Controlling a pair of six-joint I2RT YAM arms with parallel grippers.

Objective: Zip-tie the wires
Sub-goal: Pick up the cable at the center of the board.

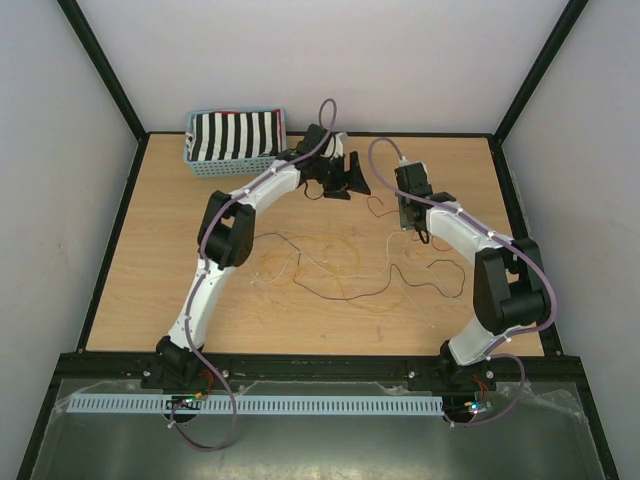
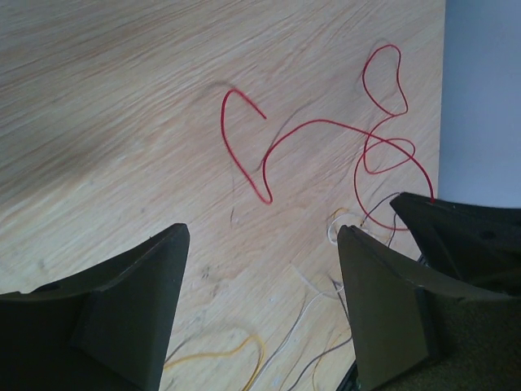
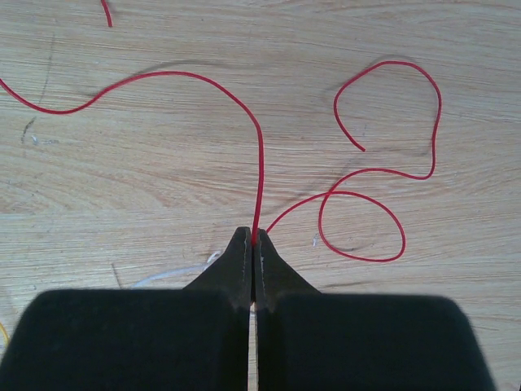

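Closest in, our right jaws are pinched shut on the red wire (image 3: 260, 155), which runs straight ahead from their tips, then arcs off to one side and loops on the other. Beneath them spreads the surface (image 1: 160, 290). The basket (image 1: 225, 168) sits well left of those jaws, out of the way. Our left jaws stand open and empty just left of them. The other wires (image 1: 330, 270) sprawl nearer the bases, so we judge gathering comes next, with nothing blocking it.

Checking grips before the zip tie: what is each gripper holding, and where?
Right gripper pinches the red wire mid-length at its fingertips; left gripper is open, empty.
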